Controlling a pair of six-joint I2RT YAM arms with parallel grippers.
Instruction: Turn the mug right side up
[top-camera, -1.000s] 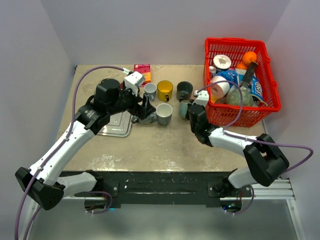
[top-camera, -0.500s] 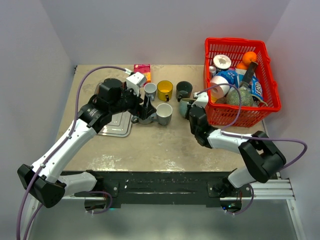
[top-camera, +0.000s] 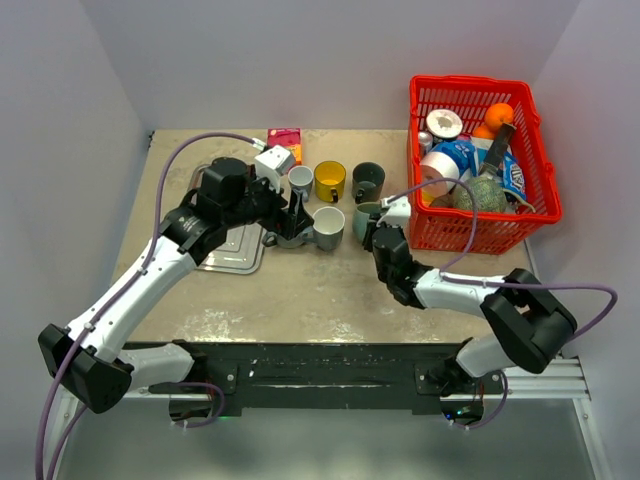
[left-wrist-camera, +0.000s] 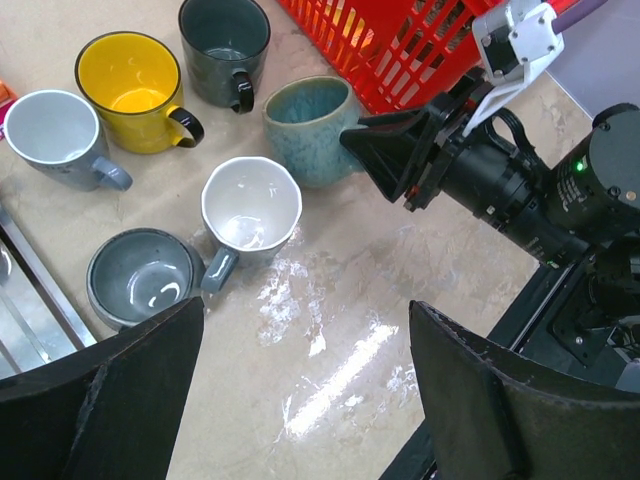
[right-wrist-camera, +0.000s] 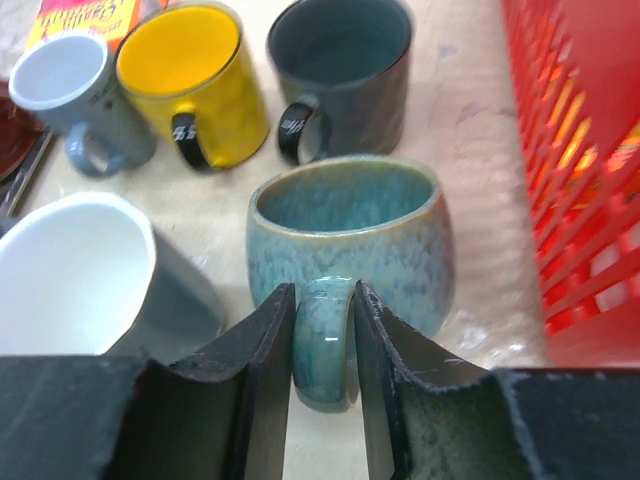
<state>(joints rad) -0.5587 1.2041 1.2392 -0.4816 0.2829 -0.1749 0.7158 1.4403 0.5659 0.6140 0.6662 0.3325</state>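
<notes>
The teal glazed mug (right-wrist-camera: 345, 225) is tilted, mouth up, just above the table, next to the red basket; it also shows in the top view (top-camera: 364, 219) and the left wrist view (left-wrist-camera: 308, 128). My right gripper (right-wrist-camera: 323, 305) is opening around the mug's handle, one finger on each side. In the top view my right gripper (top-camera: 379, 236) is just in front of the mug. My left gripper (left-wrist-camera: 305, 345) is open and empty, hovering above the table near the white mug (left-wrist-camera: 250, 208); in the top view the left gripper (top-camera: 291, 220) is left of that mug.
A yellow mug (top-camera: 330, 180), a dark mug (top-camera: 368, 180) and a small grey mug (top-camera: 300, 181) stand behind. A grey mug (left-wrist-camera: 140, 277) sits by the metal tray (top-camera: 235, 250). The red basket (top-camera: 480, 232) of groceries is at the right.
My right gripper has shifted slightly left and toward the front with the teal mug, whose open mouth now faces up. The left arm has barely moved.
</notes>
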